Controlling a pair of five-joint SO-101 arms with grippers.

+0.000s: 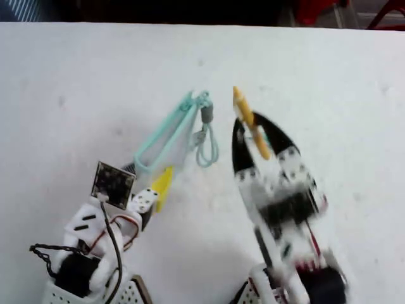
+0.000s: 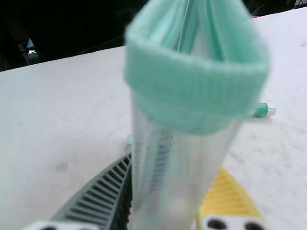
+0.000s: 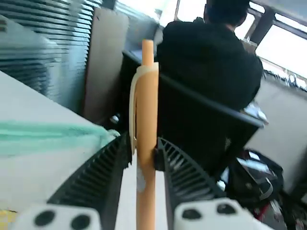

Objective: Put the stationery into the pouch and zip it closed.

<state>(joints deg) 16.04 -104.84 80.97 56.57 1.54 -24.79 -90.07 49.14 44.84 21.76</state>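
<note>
A translucent pouch with a mint green rim lies slanted at the table's middle, its mouth gaping. Its teal zipper cord hangs off the far end. My left gripper is shut on the pouch's near end. In the left wrist view the pouch stands between a grey finger and a yellow finger. My right gripper is shut on an orange pen, held just right of the pouch's far end. The right wrist view shows the pen upright between black fingers, with the pouch's rim beside it.
A small green and white object lies on the white table beyond the pouch. The table's far edge meets a dark room. Open tabletop lies to the left, right and far side.
</note>
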